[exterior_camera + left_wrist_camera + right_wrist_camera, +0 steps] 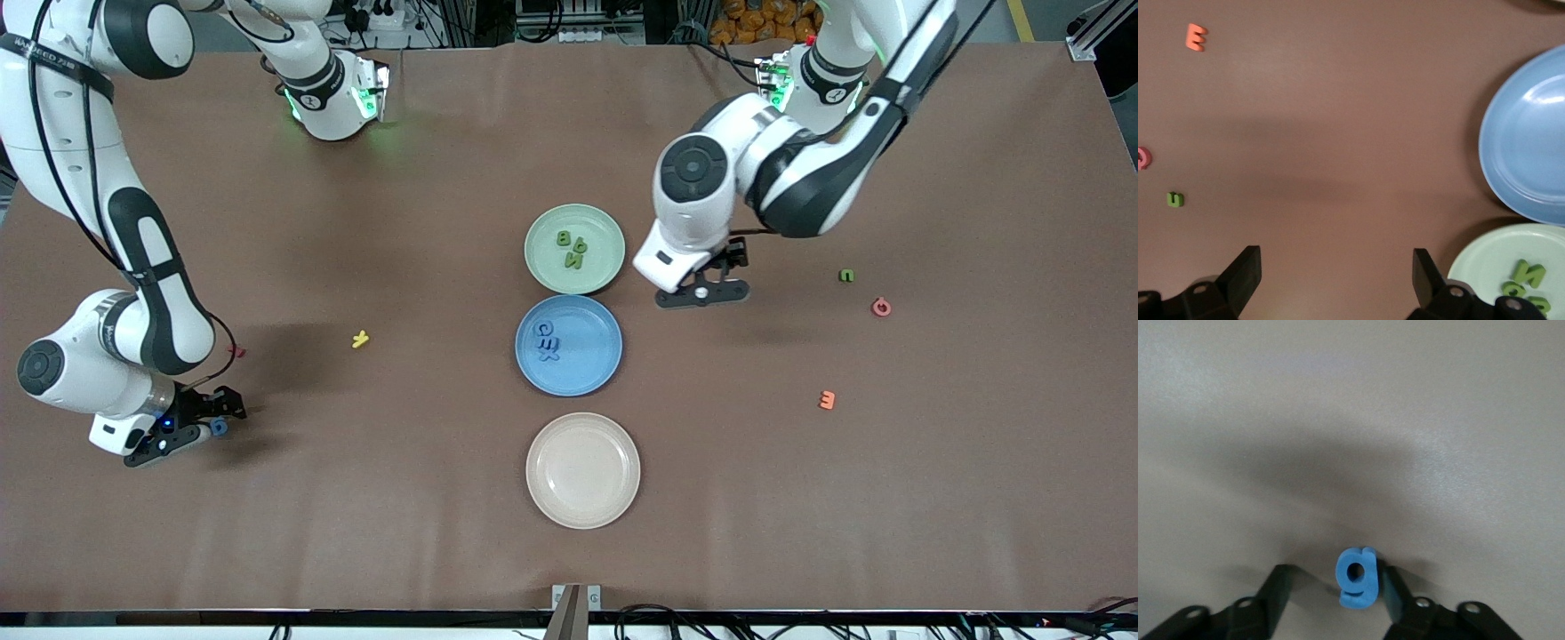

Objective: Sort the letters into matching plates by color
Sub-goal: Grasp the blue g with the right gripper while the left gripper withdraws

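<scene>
Now my right gripper (pixel 197 433) sits low at the table's (pixel 800 498) right-arm end, a little past mid-depth toward the front camera, with a blue letter (pixel 1356 577), a "g", between its fingers. One finger touches the piece and the other stands a little off, so the jaws are part-way in and I cannot tell whether the grip has taken.

The letter looks like light foam: thick for its size, soft-edged, unlikely to slip but easy to squash or tip. I judge the flat sides of its body the best place to pinch, low and square, not across the tail.

My left gripper (pixel 702 292) hangs spread wide and empty over bare table just beside the green plate (pixel 600 227), which carries three green letters (pixel 572 248). The blue plate (pixel 587 373), next nearer the camera, holds three blue ones (pixel 546 340); the cream plate (pixel 622 480) holds none.

Loose pieces lie toward the left arm's end: a green letter (pixel 846 276), a pink one (pixel 881 308), an orange "E" (pixel 1196 37). A yellow piece (pixel 359 339) lies toward the right arm's end.

Readable writing: lettering on the right arm's (pixel 53 107) band, too small to make out.
</scene>
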{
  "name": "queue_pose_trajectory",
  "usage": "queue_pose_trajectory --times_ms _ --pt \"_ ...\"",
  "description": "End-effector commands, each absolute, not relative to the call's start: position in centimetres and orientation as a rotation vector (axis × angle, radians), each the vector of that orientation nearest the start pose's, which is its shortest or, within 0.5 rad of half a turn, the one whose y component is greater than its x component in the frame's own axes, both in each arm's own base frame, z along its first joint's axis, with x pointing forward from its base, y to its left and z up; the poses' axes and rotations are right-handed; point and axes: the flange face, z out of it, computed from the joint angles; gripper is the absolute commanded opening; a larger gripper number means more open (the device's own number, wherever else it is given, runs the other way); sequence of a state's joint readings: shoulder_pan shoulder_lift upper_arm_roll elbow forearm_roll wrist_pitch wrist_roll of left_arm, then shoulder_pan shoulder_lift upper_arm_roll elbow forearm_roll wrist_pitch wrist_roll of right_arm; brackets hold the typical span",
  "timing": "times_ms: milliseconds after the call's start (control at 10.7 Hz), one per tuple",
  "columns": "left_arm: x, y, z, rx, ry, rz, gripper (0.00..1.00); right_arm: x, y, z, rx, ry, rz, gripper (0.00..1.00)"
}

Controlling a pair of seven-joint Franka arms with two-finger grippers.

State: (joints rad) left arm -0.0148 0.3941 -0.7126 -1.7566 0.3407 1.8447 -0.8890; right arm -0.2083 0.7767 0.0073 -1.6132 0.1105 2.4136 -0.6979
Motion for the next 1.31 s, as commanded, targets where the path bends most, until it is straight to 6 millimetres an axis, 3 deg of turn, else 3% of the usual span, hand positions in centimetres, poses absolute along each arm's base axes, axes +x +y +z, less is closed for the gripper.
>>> queue_pose_trajectory --times_ms 0,467,840,1027,1214 --pt "51.9 -31.3 39.4 -3.007 -0.11 0.162 1.0 67.9 -14.3 17.0 -3.024 -0.651 -0.073 0.45" --pt "53.2 -27.8 40.7 -3.038 -0.057 0.165 1.0 68.0 -14.5 17.0 -3.034 -0.658 -0.099 0.27" --pt "54.8 -20.8 38.0 -3.01 0.098 0.175 1.0 68.1 -14.3 17.1 -3.036 -0.653 -0.1 0.2" --pt "54.3 -17.3 35.7 -3.026 0.141 0.101 1.0 68.7 -12.8 18.3 -3.036 -0.634 -0.113 0.2" --pt "53.4 -15.8 34.1 -3.022 0.11 0.114 1.0 69.3 -8.8 20.0 -3.055 -0.436 -0.096 0.2"
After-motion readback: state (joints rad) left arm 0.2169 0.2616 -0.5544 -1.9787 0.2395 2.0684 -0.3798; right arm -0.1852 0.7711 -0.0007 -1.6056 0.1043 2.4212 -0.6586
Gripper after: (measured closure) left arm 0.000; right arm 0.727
